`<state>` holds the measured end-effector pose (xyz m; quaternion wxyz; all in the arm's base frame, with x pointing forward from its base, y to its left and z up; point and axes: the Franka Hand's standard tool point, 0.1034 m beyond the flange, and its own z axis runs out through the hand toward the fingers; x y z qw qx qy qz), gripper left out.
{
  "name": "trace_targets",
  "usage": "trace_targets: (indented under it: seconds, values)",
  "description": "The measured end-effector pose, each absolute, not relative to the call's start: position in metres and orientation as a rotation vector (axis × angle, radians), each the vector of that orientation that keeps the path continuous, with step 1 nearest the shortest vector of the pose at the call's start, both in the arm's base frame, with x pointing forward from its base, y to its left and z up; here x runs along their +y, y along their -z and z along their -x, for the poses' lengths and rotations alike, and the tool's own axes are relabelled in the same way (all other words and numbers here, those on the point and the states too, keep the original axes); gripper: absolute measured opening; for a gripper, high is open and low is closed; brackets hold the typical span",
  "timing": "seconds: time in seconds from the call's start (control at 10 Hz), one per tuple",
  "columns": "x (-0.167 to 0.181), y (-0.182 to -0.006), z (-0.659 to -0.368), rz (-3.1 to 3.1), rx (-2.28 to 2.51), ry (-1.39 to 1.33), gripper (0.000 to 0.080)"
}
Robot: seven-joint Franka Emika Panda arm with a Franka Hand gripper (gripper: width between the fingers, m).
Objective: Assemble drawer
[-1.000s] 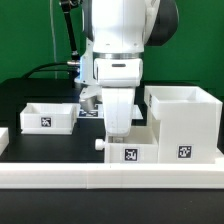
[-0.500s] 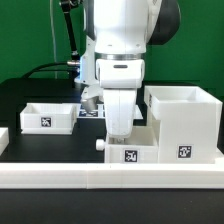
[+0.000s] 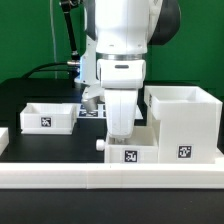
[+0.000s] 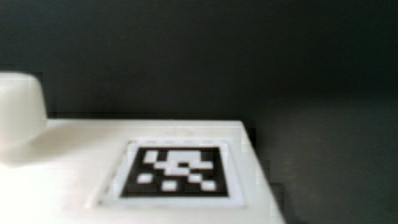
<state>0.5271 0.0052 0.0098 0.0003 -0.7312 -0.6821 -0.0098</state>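
along the bottom of the exterior frame a long low white rail (image 3: 110,180) runs edge to edge. just behind it, low centre, sits one drawer tray (image 3: 140,150), tag facing the camera. its knob (image 3: 100,144) sticks out toward the frame's left, so its long axis runs across the picture. touching or nearly touching its right side stands the tall housing (image 3: 182,125), at the right of the frame, mouth open upward, its tag low on the near face.

the gripper (image 3: 118,128) hangs straight down into the tray near the knob end. its fingertips are hidden behind the tray's near wall, so i cannot tell whether it is spread or pinched.

further back at mid left lies the second tray (image 3: 45,116), well apart, with bare black table (image 3: 30,90) behind it and a strip in front. between this tray and the gripper a bit of the marker board (image 3: 90,112) shows. the arm (image 3: 120,35) fills the upper centre.

only the wrist view shows a blurred tag (image 4: 178,170) close up on a flat white face, with a straight edge against dark table; a pale rounded shape (image 4: 18,115) beside it is too soft to name.
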Motion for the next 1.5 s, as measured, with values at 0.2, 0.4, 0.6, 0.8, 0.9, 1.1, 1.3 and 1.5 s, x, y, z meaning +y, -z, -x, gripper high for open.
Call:
trace_targets:
  seconds: [0.2, 0.4, 0.6, 0.8, 0.9, 1.1, 1.3, 1.5]
  values:
    - [0.0011, -0.0100, -0.5280, 2.286, -2.172, 0.024, 0.0042]
    - [-0.0001, -0.0096, -0.5283, 2.289, -2.171, 0.027, 0.0042]
    - [-0.0004, -0.0095, -0.5283, 2.290, -2.170, 0.027, 0.0042]
    - [0.0000, -0.0091, -0.5271, 2.274, -2.184, 0.015, 0.0042]
    - [-0.0005, -0.0093, -0.5269, 2.271, -2.180, 0.001, 0.0042]
    - [-0.0007, -0.0094, -0.5272, 2.273, -2.179, 0.001, 0.0042]
    - [-0.0012, -0.0105, -0.5269, 2.263, -2.174, -0.026, 0.0042]
    - [-0.0015, -0.0098, -0.5268, 2.264, -2.172, -0.024, 0.0042]
